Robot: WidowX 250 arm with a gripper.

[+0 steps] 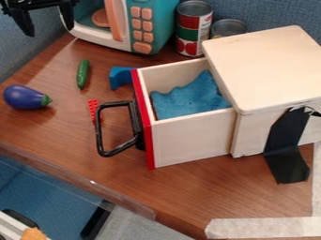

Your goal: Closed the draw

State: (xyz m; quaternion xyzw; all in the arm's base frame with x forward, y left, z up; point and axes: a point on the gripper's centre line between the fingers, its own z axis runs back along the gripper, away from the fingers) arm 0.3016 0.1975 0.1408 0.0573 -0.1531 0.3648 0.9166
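Wooden drawer (pixel 191 140) w/ red front and black handle (pixel 99 129) sits partly open, sticking out to the L of a pale wooden box (pixel 266 68) on a brown desk (pixel 182 187); crumpled blue material (pixel 188 101) lies inside. Black gripper (pixel 49 32) hangs at upper L, fingers spread apart, above & well apart from the handle. Toy eggplant (pixel 24 97), green veg. (pixel 83 74), red pc. (pixel 93 108) & blue pc. (pixel 119 77) lie L of drawer. Toy microwave (pixel 161 23) & 2 cans (pixel 194 29) stand behind. Black tape (pixel 285 150) runs from box to desk.
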